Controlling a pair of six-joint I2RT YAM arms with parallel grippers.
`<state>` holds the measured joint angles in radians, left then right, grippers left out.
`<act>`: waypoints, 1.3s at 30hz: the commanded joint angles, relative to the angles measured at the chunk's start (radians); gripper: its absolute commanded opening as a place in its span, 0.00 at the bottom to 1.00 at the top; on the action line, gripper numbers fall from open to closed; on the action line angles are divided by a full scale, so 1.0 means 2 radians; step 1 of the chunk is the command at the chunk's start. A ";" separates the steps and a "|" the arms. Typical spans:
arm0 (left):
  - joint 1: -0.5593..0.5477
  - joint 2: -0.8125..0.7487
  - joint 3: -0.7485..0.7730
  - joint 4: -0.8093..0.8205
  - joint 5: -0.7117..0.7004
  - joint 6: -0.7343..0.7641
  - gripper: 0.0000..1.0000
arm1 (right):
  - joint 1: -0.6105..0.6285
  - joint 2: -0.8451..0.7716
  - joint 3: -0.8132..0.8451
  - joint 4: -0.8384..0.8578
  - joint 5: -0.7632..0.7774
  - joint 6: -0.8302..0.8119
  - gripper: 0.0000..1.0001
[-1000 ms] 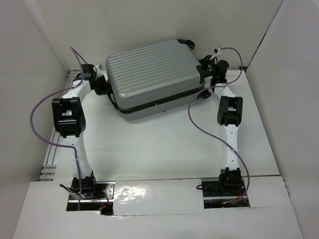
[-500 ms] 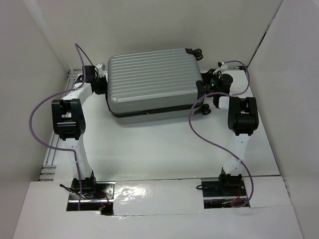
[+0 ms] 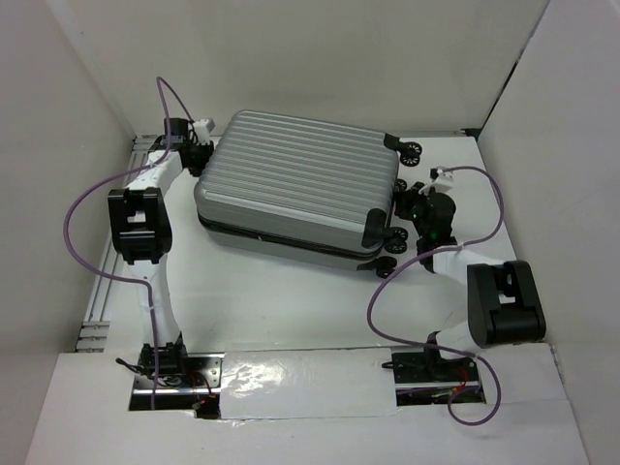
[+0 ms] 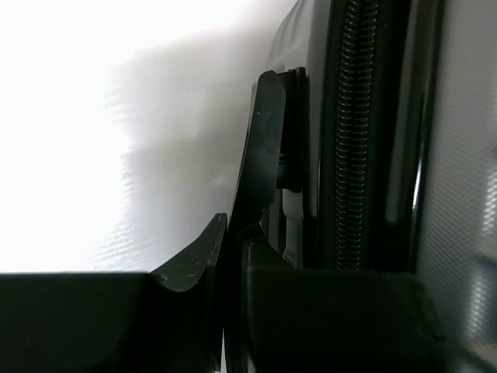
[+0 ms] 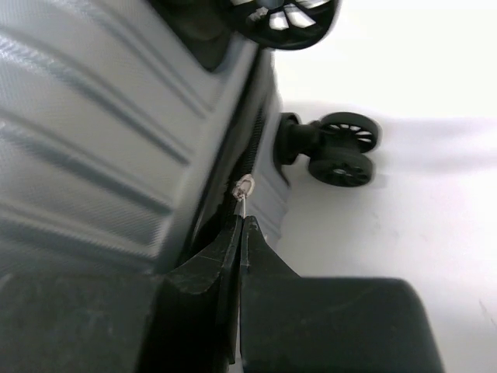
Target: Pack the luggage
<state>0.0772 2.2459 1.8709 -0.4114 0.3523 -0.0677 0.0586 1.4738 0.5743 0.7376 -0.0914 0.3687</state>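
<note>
We see the luggage [image 3: 295,184] lying flat and closed on the white table [image 3: 291,310], with its ribbed silver-grey shell facing up. It sits at a slant between the two arms. Its black wheels [image 3: 391,242] are at the end turned toward the right arm [image 3: 499,300]. The left arm [image 3: 145,218] reaches to the luggage's opposite end, near its middle.

From the left wrist, we see the left fingers [image 4: 194,260] nearly together, pinching a flat black tab [image 4: 264,140]. The tab stands against the luggage's side, just beside the dark zipper [image 4: 349,140] that runs along the seam.

From the right wrist, we see the right fingers [image 5: 260,260] pressed together at the luggage's seam, on the thin stem of a small silver pull [image 5: 245,186]. The pull's ring shows just above their tips. A double wheel [image 5: 342,148] juts from the luggage's corner beside them and rests on the table. A second wheel [image 5: 279,15] is cut off at the top of that view.

Purple cables [image 3: 383,291] loop from both arms on either side of the luggage. Plain white walls [image 3: 320,58] rise behind it and to both sides.
</note>
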 commanded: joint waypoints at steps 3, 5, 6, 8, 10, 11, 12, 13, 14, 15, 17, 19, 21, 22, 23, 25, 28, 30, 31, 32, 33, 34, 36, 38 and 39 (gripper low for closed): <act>-0.007 0.030 0.018 0.040 -0.004 -0.010 0.00 | -0.008 -0.034 -0.006 -0.005 0.136 0.003 0.00; -0.007 0.030 0.018 0.046 0.002 0.007 0.00 | -0.016 -0.023 0.006 0.006 0.129 -0.006 0.00; -0.012 0.035 0.024 0.046 0.009 0.017 0.00 | -0.022 -0.012 0.006 0.032 0.122 -0.025 0.00; -0.012 0.035 0.030 0.046 0.009 0.022 0.00 | -0.022 0.010 0.021 0.047 0.131 -0.035 0.00; -0.016 0.040 0.036 0.046 0.009 0.036 0.00 | -0.032 0.027 0.044 0.053 0.127 -0.041 0.00; -0.016 0.040 0.036 0.046 0.009 0.036 0.00 | -0.037 0.035 0.044 0.064 0.114 -0.041 0.00; -0.016 0.040 0.036 0.046 0.009 0.036 0.00 | -0.037 0.048 0.049 0.084 0.097 -0.041 0.00; -0.016 0.040 0.036 0.046 0.014 0.042 0.00 | -0.042 0.055 0.061 0.084 0.092 -0.046 0.00; -0.016 0.040 0.036 0.046 0.014 0.042 0.00 | -0.042 0.061 0.067 0.091 0.092 -0.046 0.00; -0.016 0.040 0.036 0.046 0.014 0.048 0.00 | -0.042 0.067 0.067 0.091 0.092 -0.046 0.00; -0.016 0.044 0.036 0.046 0.014 0.054 0.00 | -0.042 0.074 0.074 0.112 0.086 -0.052 0.00; -0.016 0.049 0.036 0.046 0.021 0.062 0.00 | -0.047 0.087 0.090 0.112 0.108 -0.067 0.00; -0.016 0.049 0.036 0.042 0.021 0.071 0.00 | -0.047 0.099 0.120 0.108 0.135 -0.076 0.00; -0.016 0.054 0.036 0.042 0.021 0.071 0.00 | -0.052 0.113 0.126 0.120 0.135 -0.076 0.00; -0.016 0.054 0.040 0.042 0.021 0.076 0.00 | -0.057 0.121 0.139 0.127 0.111 -0.060 0.00; -0.021 0.054 0.040 0.046 0.026 0.076 0.00 | -0.061 0.154 0.157 0.137 0.093 -0.049 0.00; -0.021 0.060 0.040 0.046 0.026 0.081 0.00 | -0.061 0.191 0.190 0.150 0.092 -0.033 0.00; -0.026 0.060 0.040 0.046 0.021 0.088 0.00 | -0.061 0.199 0.190 0.187 0.105 -0.021 0.00; -0.026 0.060 0.036 0.046 0.021 0.092 0.00 | -0.061 0.209 0.185 0.217 0.118 -0.010 0.00; -0.026 0.060 0.036 0.042 0.016 0.097 0.00 | -0.061 0.213 0.185 0.226 0.126 0.006 0.00; -0.026 0.060 0.036 0.042 0.011 0.098 0.00 | -0.067 0.218 0.197 0.218 0.104 0.029 0.00; -0.026 0.060 0.036 0.042 0.011 0.098 0.00 | -0.067 0.218 0.201 0.218 0.104 0.030 0.00; -0.026 0.064 0.052 0.031 -0.011 0.065 0.08 | -0.067 0.218 0.195 0.205 0.074 0.030 0.00; -0.019 0.064 0.079 0.011 -0.022 0.039 0.47 | -0.060 0.195 0.181 0.194 0.068 0.024 0.00; -0.019 0.064 0.079 0.006 -0.039 0.010 0.73 | -0.055 0.187 0.173 0.188 0.077 0.024 0.00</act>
<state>0.0452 2.3268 1.9881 -0.3763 0.3206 0.0216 -0.0391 1.8927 0.9066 0.9569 -0.1043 0.4229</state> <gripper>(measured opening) 0.553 0.007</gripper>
